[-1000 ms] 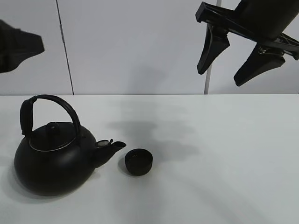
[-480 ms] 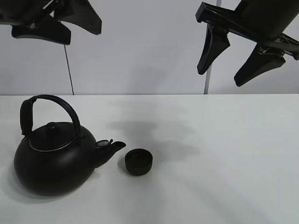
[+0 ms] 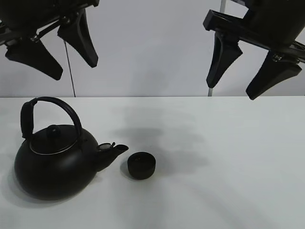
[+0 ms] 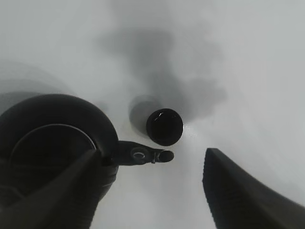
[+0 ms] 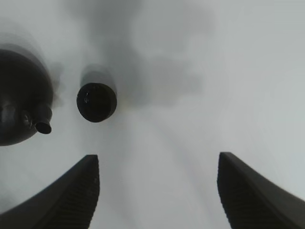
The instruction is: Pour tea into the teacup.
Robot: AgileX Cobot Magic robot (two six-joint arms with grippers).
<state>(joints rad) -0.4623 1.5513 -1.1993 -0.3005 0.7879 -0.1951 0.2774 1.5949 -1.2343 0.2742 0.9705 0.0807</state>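
Observation:
A small matte-black teacup (image 3: 141, 165) stands on the white table (image 3: 228, 157), just right of the spout of a big round black kettle (image 3: 55, 164) with an arched handle. The teacup (image 4: 164, 126) and kettle (image 4: 52, 138) also show in the left wrist view, and the teacup (image 5: 96, 102) and kettle (image 5: 21, 95) in the right wrist view. My left gripper (image 3: 74, 69) hangs open high above the kettle, holding nothing. My right gripper (image 3: 231, 93) hangs open high at the upper right, holding nothing.
A pale wall (image 3: 143, 47) with vertical seams stands behind the table. Soft shadows of the arms fall on the table behind the teacup.
My left gripper has swung into view from the far left and dropped lower, fingers now pointing down above the kettle. My right gripper has shifted slightly right and down. Kettle and teacup have not moved.

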